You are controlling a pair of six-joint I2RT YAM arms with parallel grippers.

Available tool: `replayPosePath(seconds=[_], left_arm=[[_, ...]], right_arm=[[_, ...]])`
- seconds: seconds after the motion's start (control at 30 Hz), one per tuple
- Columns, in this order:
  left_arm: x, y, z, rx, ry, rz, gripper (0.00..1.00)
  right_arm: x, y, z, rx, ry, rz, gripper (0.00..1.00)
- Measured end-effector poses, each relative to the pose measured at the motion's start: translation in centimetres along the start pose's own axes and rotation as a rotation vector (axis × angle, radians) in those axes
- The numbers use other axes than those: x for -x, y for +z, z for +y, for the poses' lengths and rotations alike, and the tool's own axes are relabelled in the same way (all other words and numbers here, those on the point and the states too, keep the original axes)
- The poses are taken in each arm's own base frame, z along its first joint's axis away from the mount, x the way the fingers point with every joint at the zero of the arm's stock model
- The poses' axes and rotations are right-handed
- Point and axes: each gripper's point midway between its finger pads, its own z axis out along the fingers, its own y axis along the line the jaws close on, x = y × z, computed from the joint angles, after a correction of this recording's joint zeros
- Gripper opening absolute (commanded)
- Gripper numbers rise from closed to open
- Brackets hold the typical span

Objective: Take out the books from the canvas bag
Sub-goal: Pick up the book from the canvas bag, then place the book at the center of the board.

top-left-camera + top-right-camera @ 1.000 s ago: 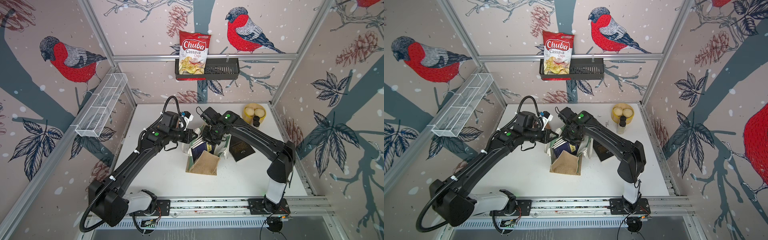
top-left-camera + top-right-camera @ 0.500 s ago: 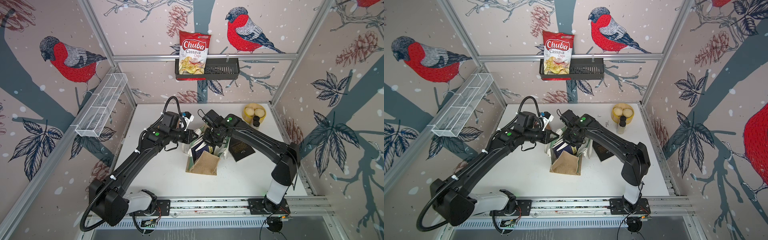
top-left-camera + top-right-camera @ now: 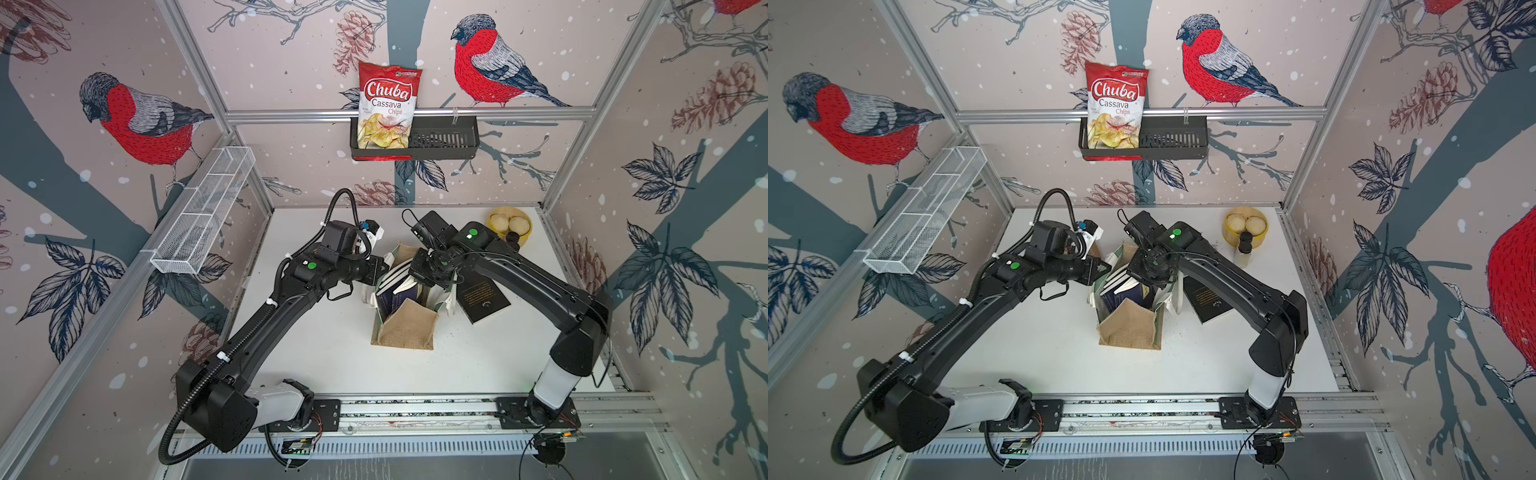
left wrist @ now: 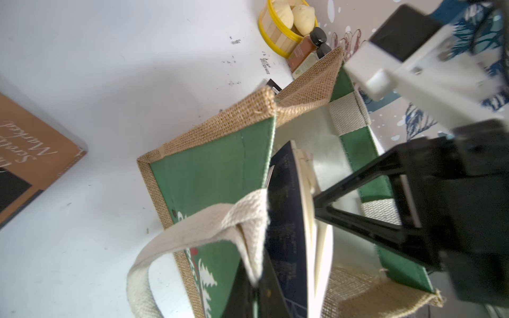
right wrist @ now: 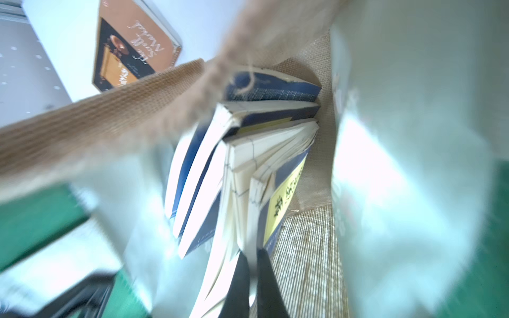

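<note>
The canvas bag [image 3: 409, 328] [image 3: 1129, 328] stands open mid-table, tan burlap with green panels [image 4: 209, 179]. Several navy books [image 3: 401, 286] [image 5: 206, 170] with cream page edges stand inside it. My right gripper [image 3: 419, 282] [image 5: 253, 275] reaches down into the bag, shut on the pages of the yellow-labelled navy book [image 5: 286, 190]. At the bag's left rim my left gripper [image 3: 378, 270] [image 4: 256, 289] is shut on the white handle [image 4: 209, 228]. A black book [image 3: 482, 297] lies on the table right of the bag. A brown book [image 4: 30, 148] [image 5: 132, 46] lies flat behind it.
A yellow tub of buns [image 3: 509, 224] and a dark-capped bottle [image 3: 514, 241] stand at the back right. A red chips bag [image 3: 388, 108] sits in a black basket [image 3: 444, 143] on the back wall. A white wire basket [image 3: 203, 212] hangs on the left wall.
The right gripper's jaws have closed on the yellow-labelled book inside the bag. The left gripper has kept its hold on the handle.
</note>
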Motion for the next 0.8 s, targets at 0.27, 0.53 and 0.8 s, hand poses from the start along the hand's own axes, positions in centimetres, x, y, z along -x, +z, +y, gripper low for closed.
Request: replayPosePath(seconds=[0.27, 0.53, 0.8], left_arm=[[-0.2, -1.2, 2.7, 0.142, 0.012, -0.007, 0.00], [-0.8, -2.1, 4.9, 0.257, 0.010, 0.006, 0.00], [-0.8, -2.5, 5.9, 0.310, 0.022, 0.011, 0.00]], right_arm=[[0.9, -3.5, 2.1, 0.080, -0.027, -0.046, 0.00], [3.7, -9.9, 4.2, 0.242, -0.010, -0.156, 0.00], [9.3, -18.4, 2.6, 0.427, 0.073, -0.371, 0.00]])
